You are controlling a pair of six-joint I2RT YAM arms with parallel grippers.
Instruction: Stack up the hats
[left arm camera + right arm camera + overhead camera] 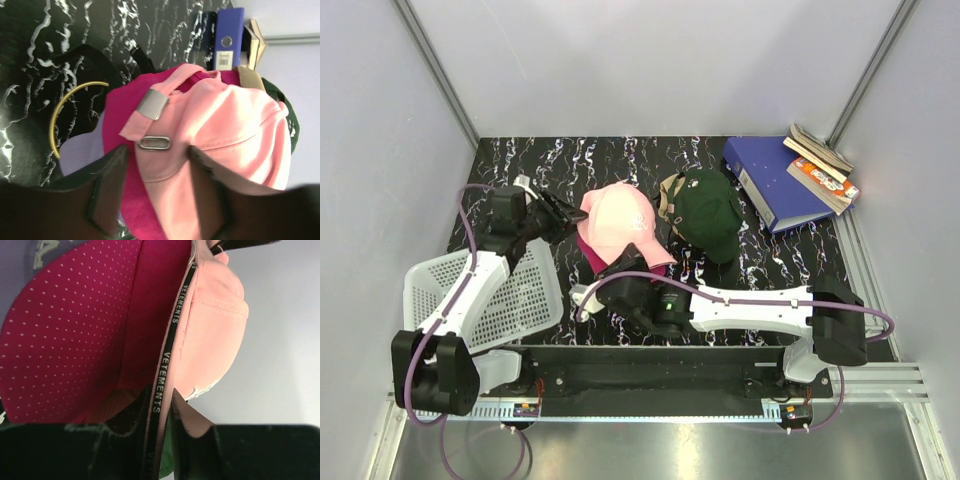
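Observation:
The light pink hat (618, 218) sits on the magenta hat (592, 254) at mid-table. My right gripper (620, 264) is shut on the pink hat's lettered inner band (172, 330) and lifts its near edge over the magenta hat (75, 340). My left gripper (563, 213) is open, and its fingers (107, 185) straddle the pink hat's back by the strap buckle (155, 143). The dark green hat (710, 212) lies to the right on the tan hat (670, 193). The lavender hat (80, 150) lies under the magenta one (117, 115).
A white mesh basket (510, 295) stands at the near left under my left arm. A blue binder (775, 182) and books (822, 165) lie at the back right. A gold ring frame (75, 97) lies beside the lavender hat.

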